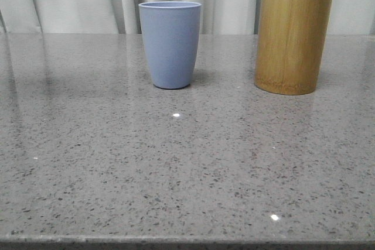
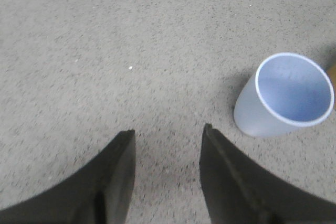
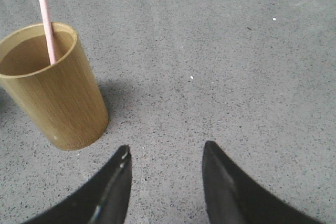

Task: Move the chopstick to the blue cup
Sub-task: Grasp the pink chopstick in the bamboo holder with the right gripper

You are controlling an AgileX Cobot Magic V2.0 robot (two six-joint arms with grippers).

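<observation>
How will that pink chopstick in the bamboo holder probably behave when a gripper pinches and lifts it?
The chopstick looks thin and straight, so probably stiff and very light. Its smooth, narrow shaft may slip or pivot between the fingers. It leans on the rim of the bamboo holder, so an angled pull might nudge the holder, though that looks broad-based and stable.

Blue cup [image 1: 170, 44] beside bamboo cylinder [image 1: 293, 38]

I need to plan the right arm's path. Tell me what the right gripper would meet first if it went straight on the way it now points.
Most likely the bare table. The right gripper is open with only countertop ahead of it. The wooden holder with the pink chopstick stands off to one side, seemingly outside that line, though depth is hard to judge.
</observation>
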